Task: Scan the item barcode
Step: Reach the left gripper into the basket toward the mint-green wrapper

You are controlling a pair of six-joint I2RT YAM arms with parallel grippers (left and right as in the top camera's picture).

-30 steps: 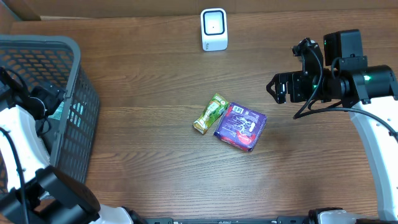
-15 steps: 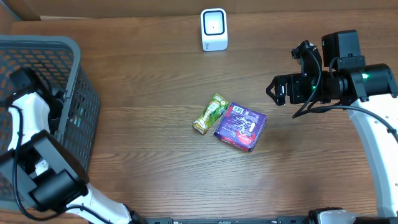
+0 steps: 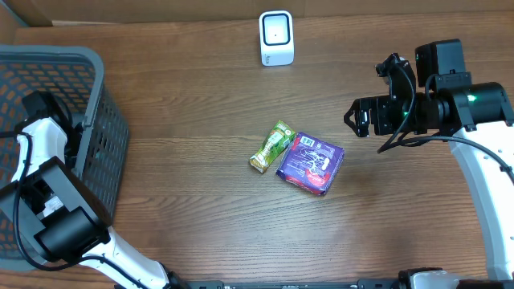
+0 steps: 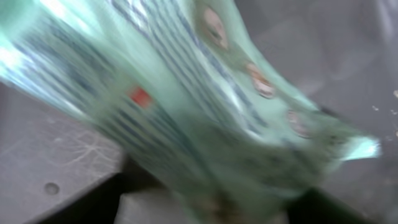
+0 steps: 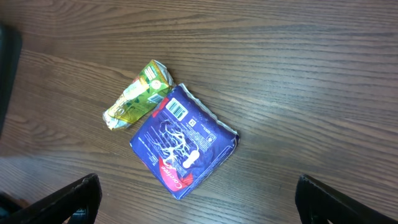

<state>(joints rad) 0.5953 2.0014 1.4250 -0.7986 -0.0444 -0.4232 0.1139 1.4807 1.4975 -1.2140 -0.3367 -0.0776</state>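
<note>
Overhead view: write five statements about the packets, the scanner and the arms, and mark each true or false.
1. The purple packet lies in the basket. False: it lies on the table, right beside the green packet.
2. A barcode shows on the purple packet's upper face. True.
3. The right hand grips the green packet. False: it is open and stands apart from both packets.
4. The white scanner stands near the table's far edge. True.
5. The left arm extends into the basket. True.
</note>
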